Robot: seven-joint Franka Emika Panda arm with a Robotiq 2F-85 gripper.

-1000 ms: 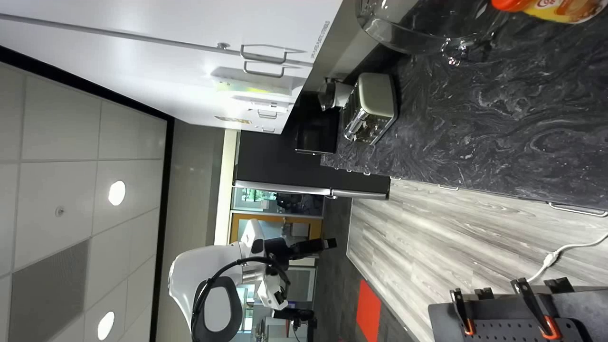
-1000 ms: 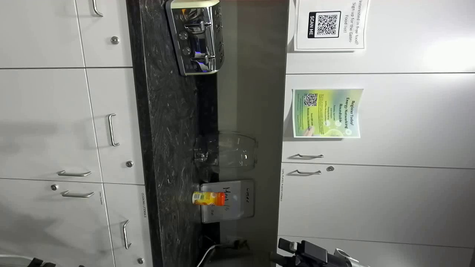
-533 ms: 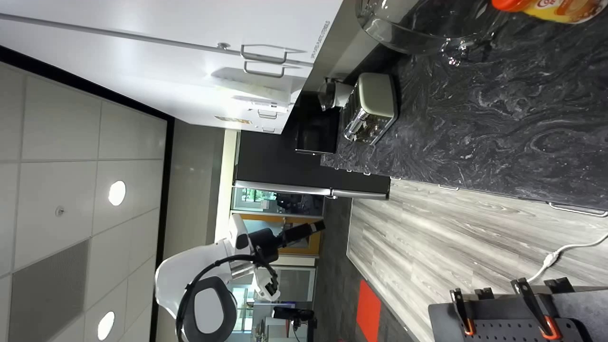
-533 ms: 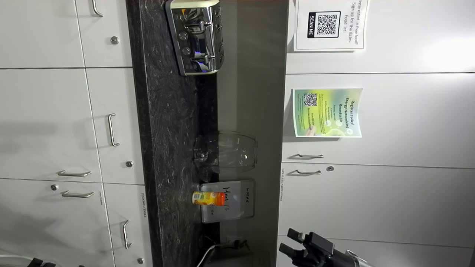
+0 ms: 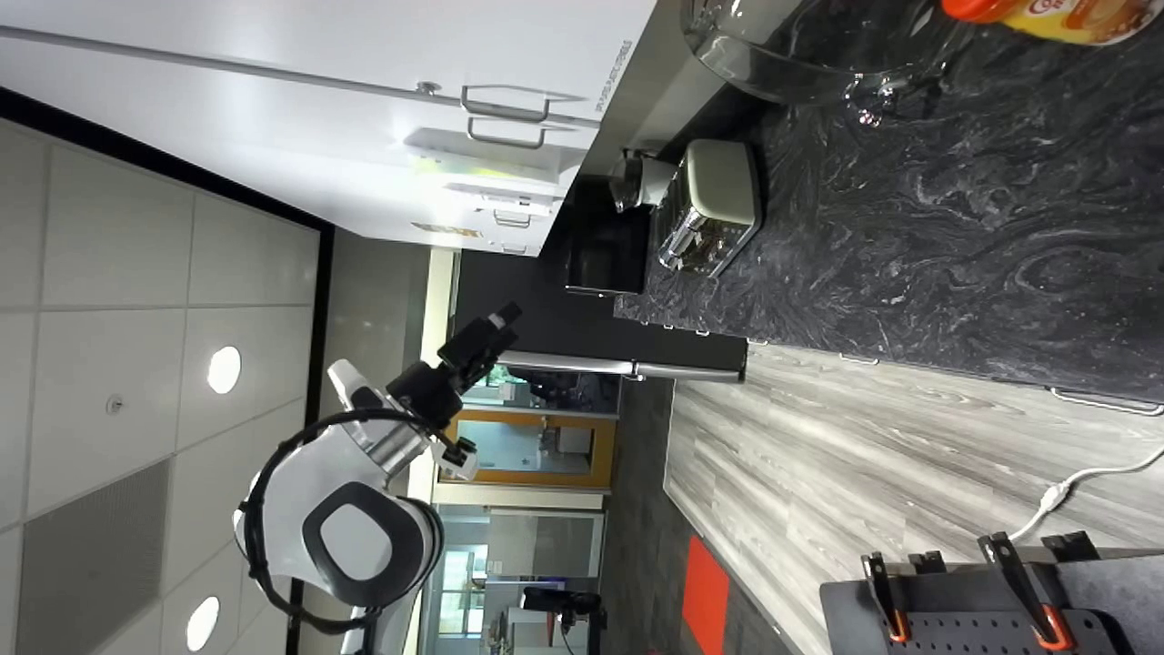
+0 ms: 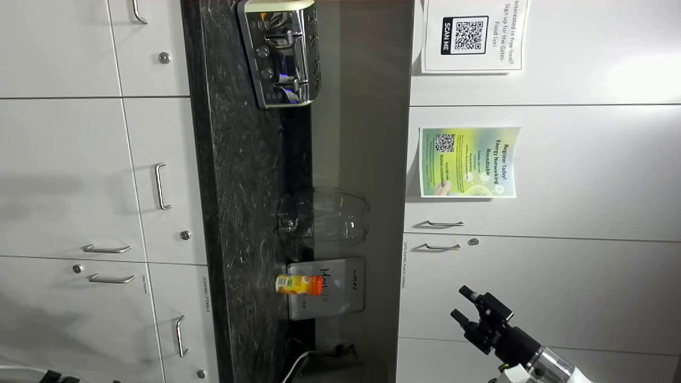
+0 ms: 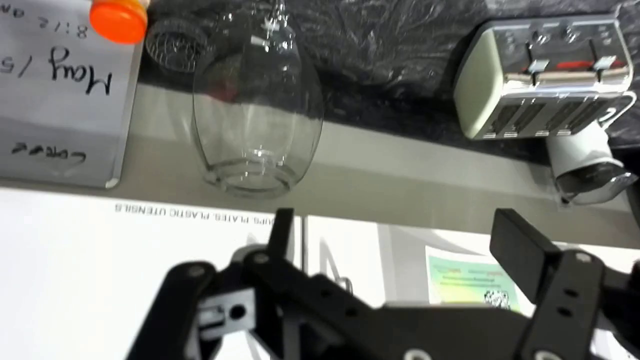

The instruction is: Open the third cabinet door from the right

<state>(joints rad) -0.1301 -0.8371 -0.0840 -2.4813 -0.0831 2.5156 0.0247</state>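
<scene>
Several white upper cabinet doors show, all shut. Counted from the visible right end, the third is the door with a green flyer and a metal handle; doors beyond the frame cannot be told. That door also shows in an exterior view and in the wrist view, its handle partly hidden by the gripper. My gripper is open and empty, in front of the neighbouring door in that picture. In an exterior view the gripper stands out from the cabinets, touching nothing.
Below the cabinets, a dark marbled counter holds a toaster, a clear glass dispenser, an orange-capped bottle and a whiteboard. The neighbouring door has its own handle and a lock.
The arm has raised the gripper and brought it toward the upper cabinets and leftward along them. The gripper stays open. The doors have not moved.
</scene>
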